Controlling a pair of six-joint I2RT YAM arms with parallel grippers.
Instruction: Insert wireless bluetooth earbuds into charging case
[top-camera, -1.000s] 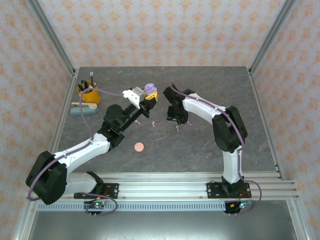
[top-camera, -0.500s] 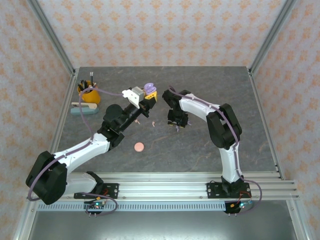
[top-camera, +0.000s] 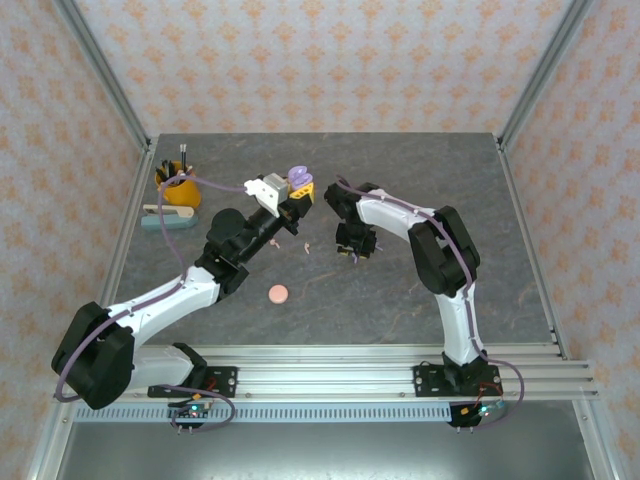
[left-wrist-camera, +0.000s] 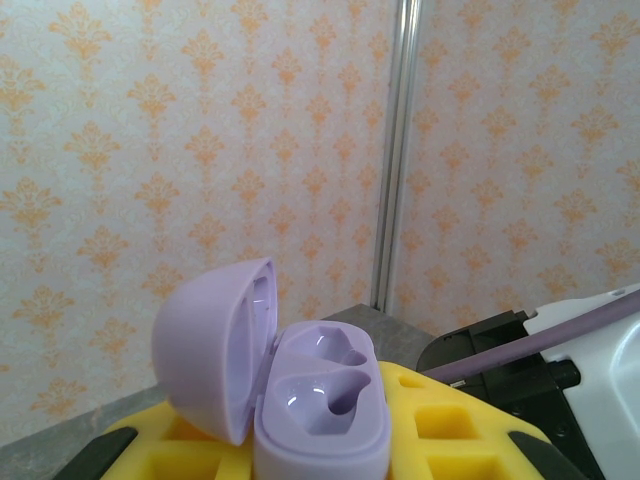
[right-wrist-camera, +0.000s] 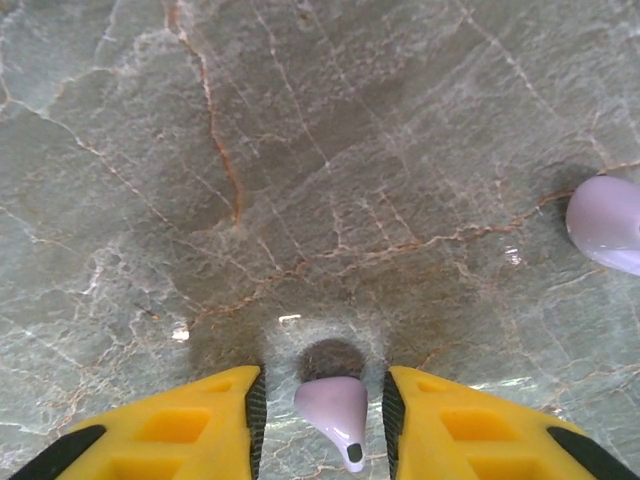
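Lilac earbud (right-wrist-camera: 335, 405) lies on the bench (right-wrist-camera: 300, 150) between my right fingers (right-wrist-camera: 255, 420), which have been narrowing on it. Slim gaps remain on either side, so there is no grip yet. A second lilac earbud (right-wrist-camera: 607, 225) sits off to the right. At my left wrist, my left fingers (left-wrist-camera: 420, 415) are clamped on the lilac case (left-wrist-camera: 320, 400), its lid (left-wrist-camera: 215, 345) swung back and both sockets empty. From above, my right arm has drawn in over the earbud, near the raised case. The pick looks close; insertion hasn't started.
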